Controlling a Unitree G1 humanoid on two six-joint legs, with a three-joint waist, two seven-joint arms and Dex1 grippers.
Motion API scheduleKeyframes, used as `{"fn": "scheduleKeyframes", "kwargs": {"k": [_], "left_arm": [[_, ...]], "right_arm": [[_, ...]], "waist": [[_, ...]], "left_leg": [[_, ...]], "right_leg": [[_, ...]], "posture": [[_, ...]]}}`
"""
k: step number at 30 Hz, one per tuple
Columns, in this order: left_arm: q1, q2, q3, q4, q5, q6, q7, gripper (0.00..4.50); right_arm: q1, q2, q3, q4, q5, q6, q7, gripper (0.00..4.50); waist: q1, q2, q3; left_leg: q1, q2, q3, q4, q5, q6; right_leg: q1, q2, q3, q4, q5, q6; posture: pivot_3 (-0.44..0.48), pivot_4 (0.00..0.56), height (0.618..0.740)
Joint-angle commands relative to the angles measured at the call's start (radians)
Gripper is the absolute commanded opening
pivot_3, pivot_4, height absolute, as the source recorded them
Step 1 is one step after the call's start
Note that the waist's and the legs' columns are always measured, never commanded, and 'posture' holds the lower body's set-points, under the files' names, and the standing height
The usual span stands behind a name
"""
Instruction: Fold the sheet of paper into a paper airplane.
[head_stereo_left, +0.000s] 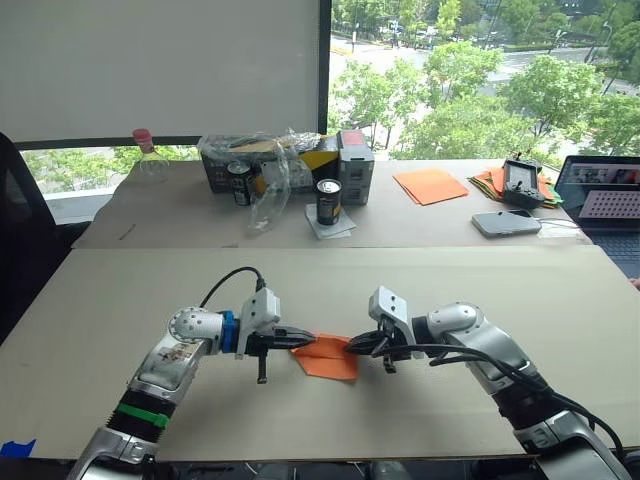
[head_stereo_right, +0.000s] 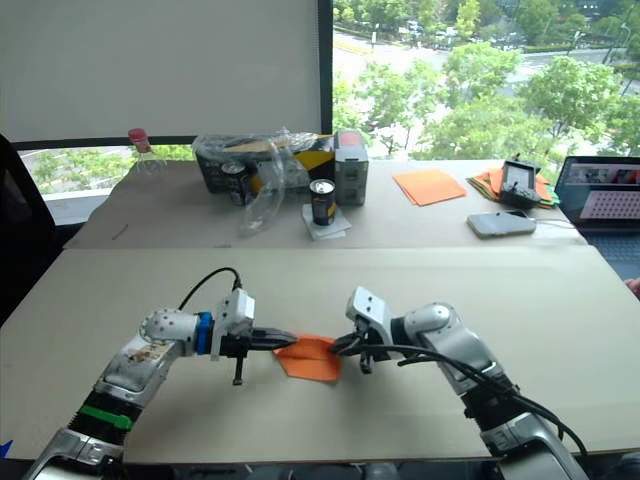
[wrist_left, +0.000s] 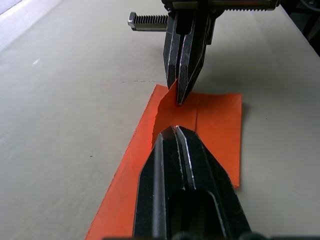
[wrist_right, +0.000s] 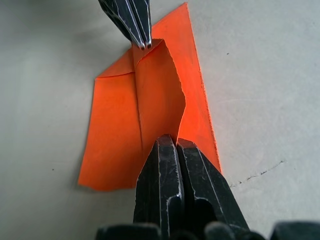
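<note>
Both grippers are pinched tight on the sheet of paper (head_stereo_left: 328, 357), left gripper (head_stereo_left: 296, 340) and right gripper (head_stereo_left: 352, 346) at opposite ends, well nearer than the black can (head_stereo_left: 328, 201)

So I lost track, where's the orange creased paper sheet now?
On the near table's middle, the orange creased paper sheet is pinched between the left gripper and right gripper.

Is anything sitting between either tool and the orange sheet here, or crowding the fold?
Nothing visible. Both tools are already on the sheet of paper: the left tool pinches one end of its raised flap, the right tool the other. The table around the sheet is bare.
</note>
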Motion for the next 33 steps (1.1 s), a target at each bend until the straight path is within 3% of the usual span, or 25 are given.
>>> {"fn": "scheduleKeyframes", "kwargs": {"k": [1,11,18,24,27,31,33], "left_arm": [[0.02,0.002,-0.019,0.001,0.036,-0.055,0.009,0.0],[0.0,-0.007,0.006,0.071,0.045,-0.083,0.045,0.0],[0.004,0.0,-0.01,0.073,0.057,-0.1,0.022,0.0],[-0.029,-0.01,-0.013,0.116,0.055,-0.11,-0.002,0.0],[-0.046,-0.016,-0.019,0.131,0.056,-0.112,-0.008,0.0],[-0.06,-0.022,-0.024,0.132,0.053,-0.106,-0.017,0.0],[-0.061,-0.017,-0.034,0.134,0.06,-0.115,-0.033,0.0]], "right_arm": [[0.025,-0.013,0.025,0.008,-0.036,0.016,-0.017,0.03],[0.071,0.008,-0.02,-0.057,-0.007,0.002,-0.067,0.03],[0.051,-0.011,-0.103,-0.137,-0.008,-0.029,-0.13,2.22],[0.09,0.088,-0.158,-0.353,0.145,0.094,-0.2,2.22],[0.149,0.106,-0.081,-0.363,0.072,0.066,-0.25,1.44],[0.214,0.143,-0.013,-0.287,-0.001,-0.052,-0.301,0.03],[0.229,0.163,-0.006,-0.247,-0.013,-0.1,-0.313,0.03]], "waist": [[0.001,0.0,0.0],[0.005,0.0,0.0],[0.006,0.0,0.0],[0.005,0.0,0.0],[0.007,0.0,0.0],[0.008,0.0,0.0],[0.007,0.0,0.0]], "left_leg": [[0.0,0.0,0.0,0.0,0.0,0.0],[0.0,0.0,0.0,0.0,0.0,0.0],[-0.001,0.0,0.0,0.0,0.0,0.0],[-0.001,0.0,0.0,-0.001,0.0,0.0],[-0.001,0.0,-0.001,-0.001,0.0,0.0],[-0.001,-0.002,-0.001,0.001,0.0,0.0],[-0.001,-0.001,-0.001,0.0,0.0,0.0]], "right_leg": [[0.0,0.0,0.0,0.0,0.0,0.0],[0.0,0.0,0.0,0.0,0.0,0.0],[0.0,0.0,0.0,0.0,0.0,0.0],[-0.001,0.0,0.0,0.0,0.0,0.0],[-0.001,0.0,-0.001,-0.001,0.0,0.0],[0.0,-0.001,0.0,-0.001,0.0,0.0],[0.0,-0.001,0.0,0.0,0.0,0.0]], "posture": [[0.0,0.15,0.67],[0.0,0.15,0.67],[0.0,0.15,0.67],[0.0,0.15,0.67],[0.0,0.15,0.67],[0.0,0.15,0.67],[0.0,0.15,0.67]]}}
